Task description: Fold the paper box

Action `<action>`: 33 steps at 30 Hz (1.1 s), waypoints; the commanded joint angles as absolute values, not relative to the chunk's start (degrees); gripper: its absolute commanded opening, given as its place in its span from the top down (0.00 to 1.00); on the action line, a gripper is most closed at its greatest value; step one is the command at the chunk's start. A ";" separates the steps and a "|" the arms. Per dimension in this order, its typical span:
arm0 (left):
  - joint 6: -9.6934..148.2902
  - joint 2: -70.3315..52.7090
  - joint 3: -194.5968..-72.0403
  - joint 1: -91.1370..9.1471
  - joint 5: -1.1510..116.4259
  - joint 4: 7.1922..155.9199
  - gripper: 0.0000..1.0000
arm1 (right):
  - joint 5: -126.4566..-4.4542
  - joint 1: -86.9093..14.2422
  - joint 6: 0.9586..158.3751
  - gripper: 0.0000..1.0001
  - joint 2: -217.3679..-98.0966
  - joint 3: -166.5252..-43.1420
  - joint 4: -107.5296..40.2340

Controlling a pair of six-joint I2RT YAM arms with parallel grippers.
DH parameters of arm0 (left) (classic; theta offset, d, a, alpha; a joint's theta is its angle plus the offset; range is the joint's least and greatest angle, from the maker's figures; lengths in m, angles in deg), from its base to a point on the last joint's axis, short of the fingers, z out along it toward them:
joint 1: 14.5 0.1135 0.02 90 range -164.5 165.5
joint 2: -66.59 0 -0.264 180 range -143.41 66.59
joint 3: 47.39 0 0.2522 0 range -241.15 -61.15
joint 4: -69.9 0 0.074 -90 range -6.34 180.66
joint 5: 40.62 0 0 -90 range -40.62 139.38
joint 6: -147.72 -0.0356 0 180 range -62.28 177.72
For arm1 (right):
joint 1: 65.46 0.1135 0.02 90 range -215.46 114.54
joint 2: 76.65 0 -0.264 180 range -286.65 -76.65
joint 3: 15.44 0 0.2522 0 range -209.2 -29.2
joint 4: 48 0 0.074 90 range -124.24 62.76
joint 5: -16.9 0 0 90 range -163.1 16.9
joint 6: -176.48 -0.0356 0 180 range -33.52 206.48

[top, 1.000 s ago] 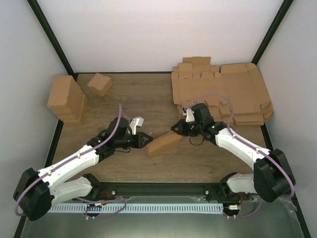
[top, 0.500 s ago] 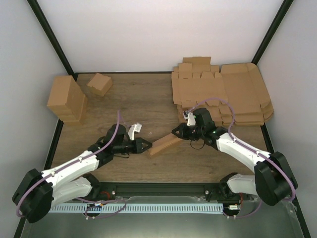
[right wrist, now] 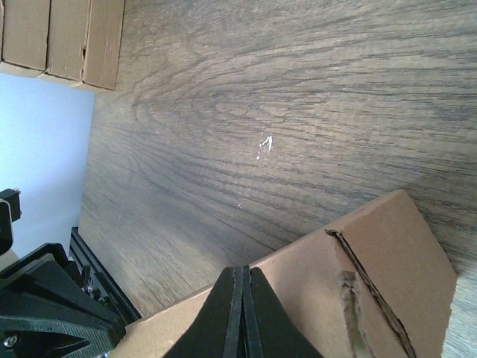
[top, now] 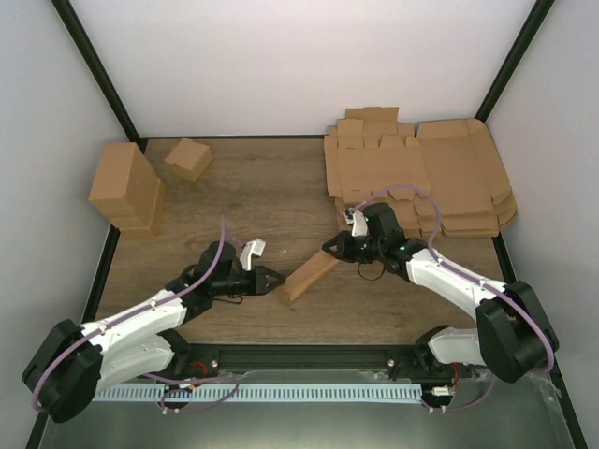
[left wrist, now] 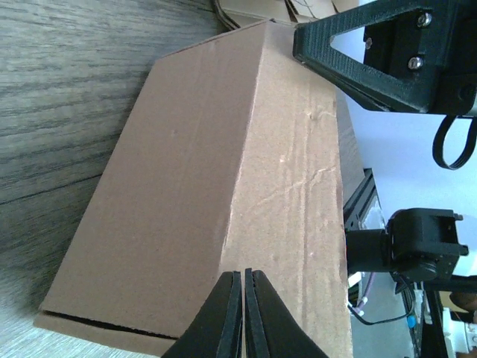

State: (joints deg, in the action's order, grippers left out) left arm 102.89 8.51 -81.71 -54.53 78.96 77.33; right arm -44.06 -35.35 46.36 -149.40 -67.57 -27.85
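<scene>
The paper box (top: 309, 274) is a closed brown carton lying slantwise at the table's middle. My left gripper (top: 278, 278) is shut and empty, its tips against the box's near-left end. In the left wrist view the shut tips (left wrist: 244, 273) rest on the box's long edge (left wrist: 186, 201), with the right gripper (left wrist: 373, 52) at the far end. My right gripper (top: 328, 249) is shut and empty, touching the box's far-right end. In the right wrist view its tips (right wrist: 240, 270) lie on the box's edge (right wrist: 358, 313), beside a torn seam.
A tall cardboard block (top: 126, 187) and a small folded carton (top: 188, 158) stand at the back left. A stack of large flat cardboard sheets (top: 421, 173) fills the back right. The table's dark front rail (top: 299, 355) runs between the arm bases.
The box has turned to a steeper slant and looks narrower. My left gripper has moved down toward the near edge with the box's end. The right gripper has hardly moved.
</scene>
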 commanded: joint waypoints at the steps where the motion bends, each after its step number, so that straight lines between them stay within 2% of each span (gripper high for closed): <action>1: 101.14 9.61 -84.46 -53.35 78.25 78.29 0.96 | -42.83 -35.14 47.02 0.99 -151.27 -69.96 -28.05; 7: 99.10 11.04 -89.29 -51.86 79.71 83.12 0.96 | -41.30 -35.14 48.61 0.99 -153.24 -75.47 -26.60; 15: 103.12 10.85 -86.05 -51.81 88.93 74.92 0.96 | -41.00 -35.77 50.59 0.99 -153.51 -79.18 -24.16; 22: 104.02 9.83 -84.49 -51.76 90.39 72.71 0.96 | -35.04 -40.48 50.79 0.99 -153.51 -78.20 -25.44; 33: 105.00 6.25 -81.60 -51.85 92.61 67.16 0.96 | -28.81 -41.61 50.17 0.99 -155.78 -73.17 -31.36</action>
State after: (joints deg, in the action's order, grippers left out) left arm 104.88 7.37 -83.13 -51.97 90.98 71.63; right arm -32.43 -41.36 49.82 -154.67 -74.17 -28.31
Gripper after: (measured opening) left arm 0.039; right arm 0.012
